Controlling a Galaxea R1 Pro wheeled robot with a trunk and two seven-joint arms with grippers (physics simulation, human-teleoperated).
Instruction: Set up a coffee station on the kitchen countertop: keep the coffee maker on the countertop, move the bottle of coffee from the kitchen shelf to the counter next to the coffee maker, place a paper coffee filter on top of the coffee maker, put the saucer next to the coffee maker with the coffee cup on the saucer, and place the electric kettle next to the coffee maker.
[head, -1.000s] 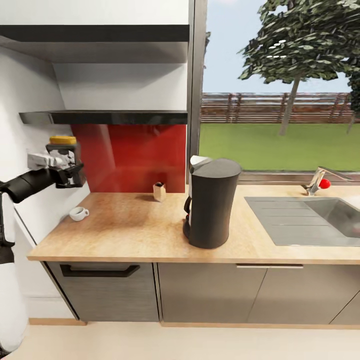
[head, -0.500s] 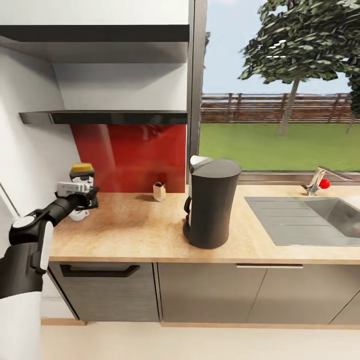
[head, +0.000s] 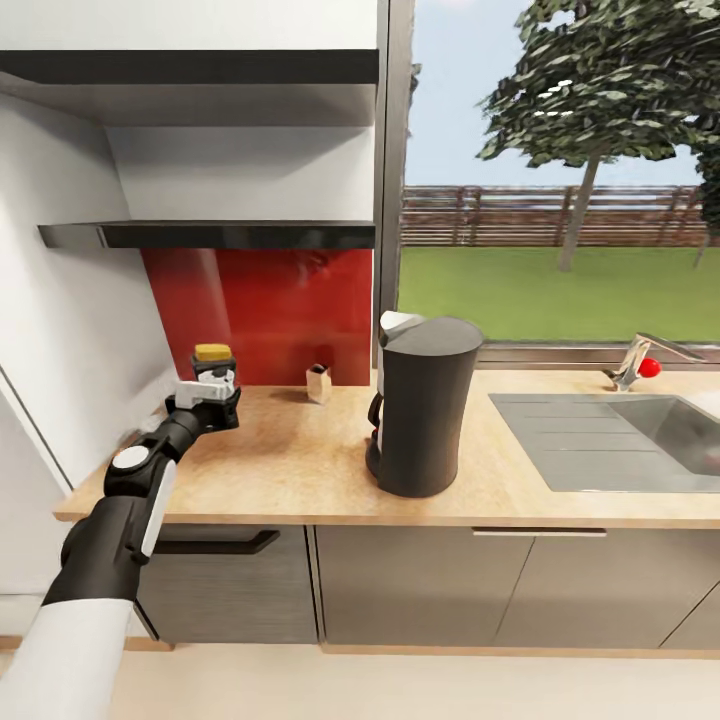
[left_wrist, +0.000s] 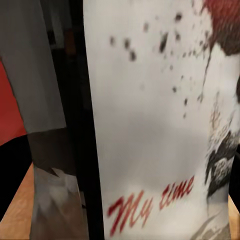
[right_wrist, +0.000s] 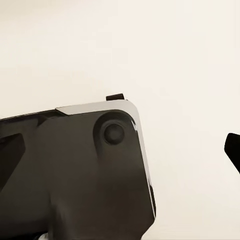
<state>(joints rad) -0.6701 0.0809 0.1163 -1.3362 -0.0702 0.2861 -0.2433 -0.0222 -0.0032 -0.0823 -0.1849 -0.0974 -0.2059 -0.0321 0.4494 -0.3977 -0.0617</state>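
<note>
My left fingers (head: 214, 392) gripped the small dark jar with tan-yellow lid and red-white label (head: 213, 367), held above the light wood-grain table (head: 300, 460), left of the tall black coffee machine (head: 420, 420). Right fingers' state: cannot tell.

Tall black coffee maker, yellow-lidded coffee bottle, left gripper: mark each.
Tall black coffee maker (head: 425, 420): head view, dark rear body.
Yellow-lidded coffee bottle (head: 212, 354): head view, lid.
Left gripper (head: 212, 392): head view, around the bottle.
</note>
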